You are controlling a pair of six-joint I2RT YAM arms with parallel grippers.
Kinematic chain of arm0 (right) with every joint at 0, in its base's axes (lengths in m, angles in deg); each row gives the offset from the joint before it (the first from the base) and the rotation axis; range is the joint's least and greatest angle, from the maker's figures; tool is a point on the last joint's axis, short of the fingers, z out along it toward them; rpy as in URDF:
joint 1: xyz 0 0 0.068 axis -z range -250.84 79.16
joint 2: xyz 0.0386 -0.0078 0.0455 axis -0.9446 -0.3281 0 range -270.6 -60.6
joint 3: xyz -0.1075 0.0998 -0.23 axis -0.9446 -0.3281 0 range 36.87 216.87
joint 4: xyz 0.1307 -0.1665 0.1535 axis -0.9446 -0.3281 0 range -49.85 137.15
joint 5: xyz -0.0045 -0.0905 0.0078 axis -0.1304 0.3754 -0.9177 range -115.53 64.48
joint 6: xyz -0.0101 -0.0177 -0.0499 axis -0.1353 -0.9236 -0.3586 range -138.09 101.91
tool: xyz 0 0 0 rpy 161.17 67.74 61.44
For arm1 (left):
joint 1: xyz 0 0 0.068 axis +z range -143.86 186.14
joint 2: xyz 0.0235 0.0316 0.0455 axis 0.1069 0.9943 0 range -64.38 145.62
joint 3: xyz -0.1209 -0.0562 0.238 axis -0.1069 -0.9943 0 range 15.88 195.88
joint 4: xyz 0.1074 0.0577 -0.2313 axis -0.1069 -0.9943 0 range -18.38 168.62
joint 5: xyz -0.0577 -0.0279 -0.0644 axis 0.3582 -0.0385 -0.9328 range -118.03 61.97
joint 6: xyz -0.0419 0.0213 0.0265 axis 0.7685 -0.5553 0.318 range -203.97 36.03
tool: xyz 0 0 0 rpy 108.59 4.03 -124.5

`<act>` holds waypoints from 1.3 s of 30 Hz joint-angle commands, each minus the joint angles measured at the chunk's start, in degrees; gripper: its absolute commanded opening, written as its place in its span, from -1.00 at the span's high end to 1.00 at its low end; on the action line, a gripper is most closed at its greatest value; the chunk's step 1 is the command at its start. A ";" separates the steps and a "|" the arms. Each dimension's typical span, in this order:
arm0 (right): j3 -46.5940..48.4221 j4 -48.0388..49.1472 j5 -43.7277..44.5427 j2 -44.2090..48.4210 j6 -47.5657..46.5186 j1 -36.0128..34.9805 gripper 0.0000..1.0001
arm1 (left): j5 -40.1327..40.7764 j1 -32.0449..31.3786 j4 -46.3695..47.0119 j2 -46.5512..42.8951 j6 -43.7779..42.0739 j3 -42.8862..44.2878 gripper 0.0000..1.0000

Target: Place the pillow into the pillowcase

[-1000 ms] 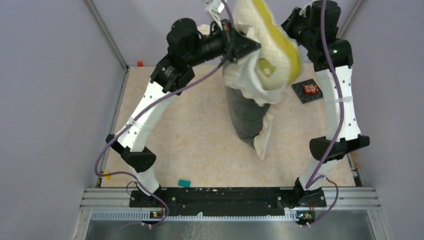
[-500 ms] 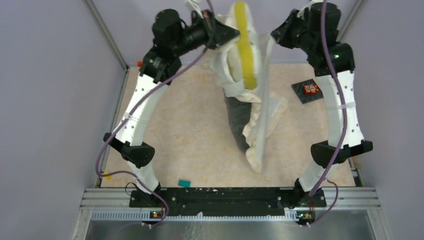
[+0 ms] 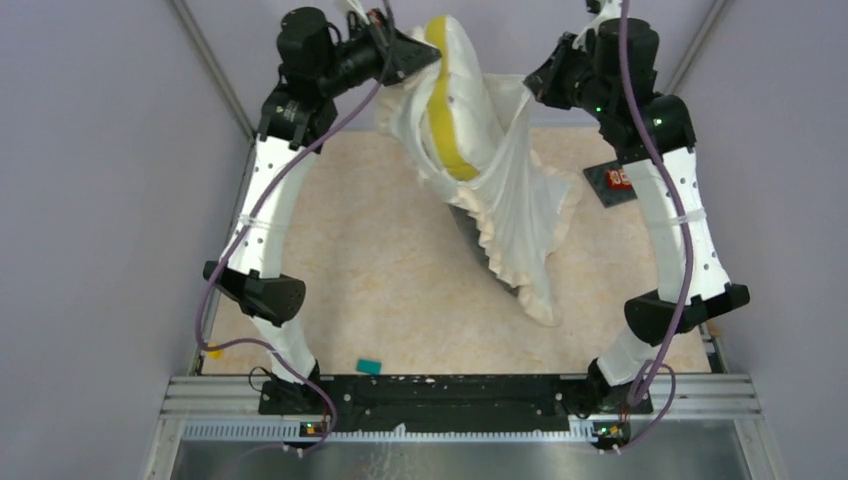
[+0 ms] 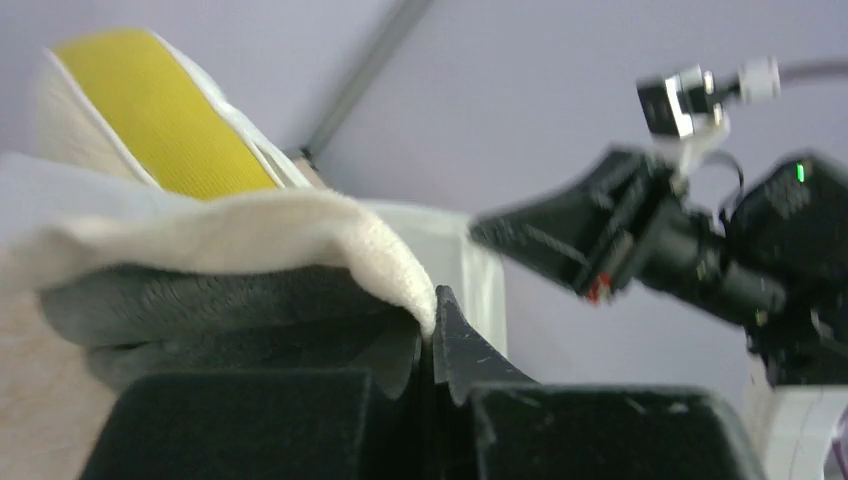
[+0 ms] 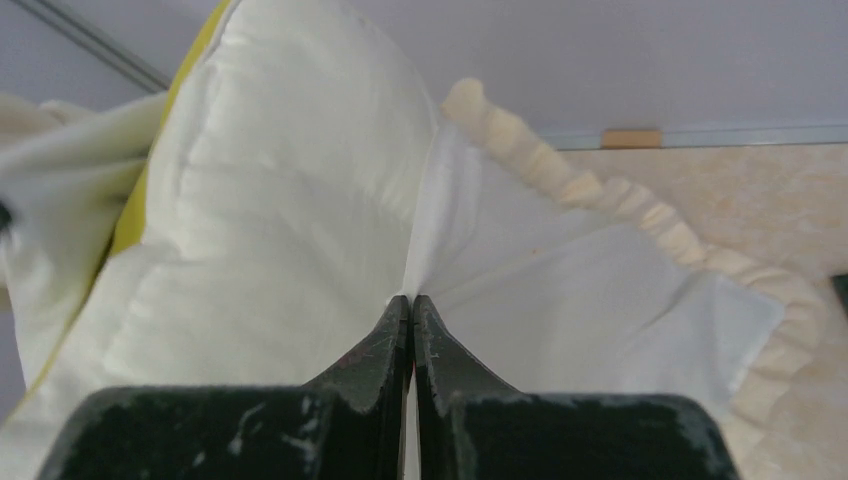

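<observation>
Both arms hold the bundle up over the far half of the table. The pillow (image 3: 470, 100) is white with a yellow band (image 3: 441, 115) and sits partly inside the cream pillowcase (image 3: 525, 225), whose ruffled border hangs toward the table. My left gripper (image 3: 432, 57) is shut on the pillowcase's thick cream edge (image 4: 380, 255), with grey fabric (image 4: 220, 310) beneath it. My right gripper (image 3: 531, 84) is shut on thin white pillowcase cloth (image 5: 560, 300) right beside the pillow (image 5: 290, 200). The yellow band (image 4: 160, 120) also shows in the left wrist view.
A dark card with a red picture (image 3: 608, 181) lies at the far right by the right arm. A small teal block (image 3: 369, 367) sits near the front edge, and a yellow bit (image 3: 212, 351) at the front left. Purple walls close in the table (image 3: 350, 260).
My left gripper has moved left with the bundle. The pillow's yellow band has turned and tilted, and the pillowcase's lower part has spread out and swung to the right.
</observation>
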 commanded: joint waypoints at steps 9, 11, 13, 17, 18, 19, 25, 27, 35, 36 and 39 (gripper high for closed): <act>1.26 6.05 4.35 2.49 -1.85 -4.57 1.00 | -3.89 0.22 1.52 0.11 0.60 2.05 1.00; 3.41 5.08 5.69 1.37 -2.83 -3.13 1.00 | -5.37 -3.34 -1.15 1.57 -1.33 2.08 1.00; 9.44 2.73 1.87 -1.40 -1.06 0.84 1.00 | -2.06 -7.98 -5.58 2.15 -5.80 1.41 1.00; 13.94 0.97 -1.03 -4.53 0.15 2.25 1.00 | 3.39 -9.22 -11.52 -0.82 -11.29 -5.06 1.00; 12.06 1.46 -1.15 -4.01 0.25 0.93 1.00 | 6.42 -7.98 -12.41 -2.86 -12.45 -9.14 1.00; 9.01 2.37 -0.57 -2.95 -0.28 -1.31 1.00 | 8.45 -6.06 -11.66 -5.80 -12.59 -14.43 1.00; -21.89 16.79 2.24 5.56 1.39 -14.64 1.00 | 22.73 3.85 -7.56 -20.38 -13.87 -47.28 1.00; -31.80 21.32 0.74 6.74 3.64 -16.71 1.00 | 25.52 5.49 -5.56 -24.81 -13.52 -57.68 0.65; -51.07 28.51 -4.02 3.95 7.25 -19.16 1.00 | 27.28 8.81 -2.70 -34.61 -13.10 -77.27 -0.50; -51.78 28.79 -4.70 3.93 7.19 -19.16 1.00 | 26.02 8.81 -2.07 -35.03 -12.83 -77.48 -0.58; -51.77 28.32 -4.43 3.59 5.78 -19.41 1.00 | 25.19 8.86 2.04 -34.55 -11.26 -78.90 -0.72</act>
